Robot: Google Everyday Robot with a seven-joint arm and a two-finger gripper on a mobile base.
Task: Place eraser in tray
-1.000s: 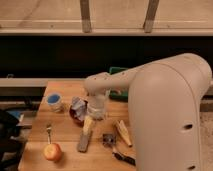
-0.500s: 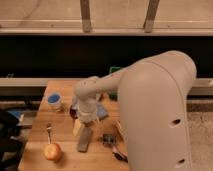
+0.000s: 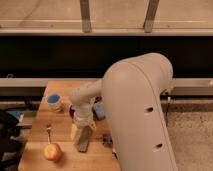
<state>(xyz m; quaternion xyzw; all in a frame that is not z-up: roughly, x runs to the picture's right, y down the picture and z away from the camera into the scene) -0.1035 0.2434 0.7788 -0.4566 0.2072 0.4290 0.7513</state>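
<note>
— So where's the eraser point(image 3: 83, 143)?
— Flat on the table point(image 3: 62, 122), near the front edge, with its long side running away from the camera. A pale yellow gripper finger is just beside its far end, on the left. An apple point(image 3: 52, 151) sits further left.
— And the gripper point(image 3: 83, 124)?
— Right over the eraser's far end, pointing down. It is open, not closed on anything.
— How should the pickup go?
— I'd close across the short width, near the middle of the bar, so it doesn't tip when lifted.
— The tray?
— Not visible. The arm point(image 3: 140, 110) covers much of the table's far side. I'd lift high before swinging over.
</note>
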